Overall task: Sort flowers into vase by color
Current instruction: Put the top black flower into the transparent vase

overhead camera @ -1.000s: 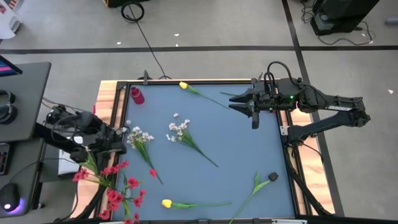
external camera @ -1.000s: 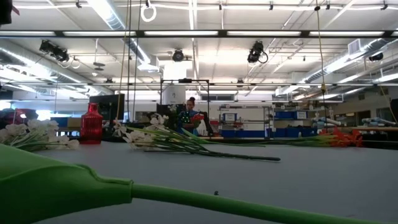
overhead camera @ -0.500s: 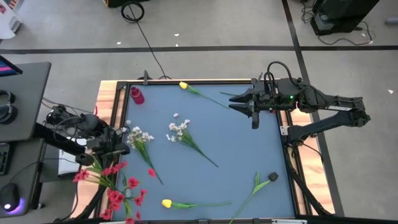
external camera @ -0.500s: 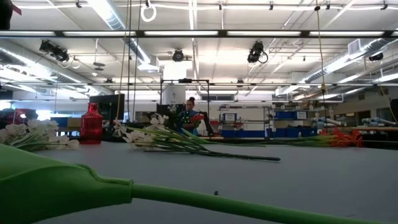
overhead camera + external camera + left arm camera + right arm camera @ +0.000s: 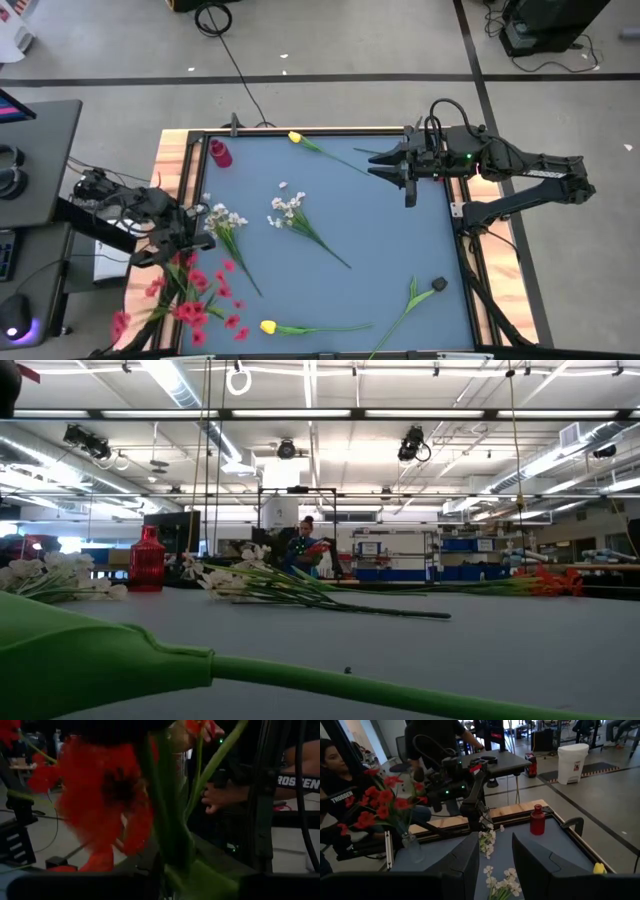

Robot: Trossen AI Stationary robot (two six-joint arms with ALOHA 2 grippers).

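Left tool [image 5: 178, 238] at table's [image 5: 400, 240] left edge, red flowers [image 5: 190, 295] alongside (grip unclear); right tool [image 5: 385, 166] parted, empty.

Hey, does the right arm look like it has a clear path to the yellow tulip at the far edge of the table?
Probably yes. The right hand hangs open above the table's far right side, and the yellow tulip lies nearby with bare table between them and nothing on top of it.
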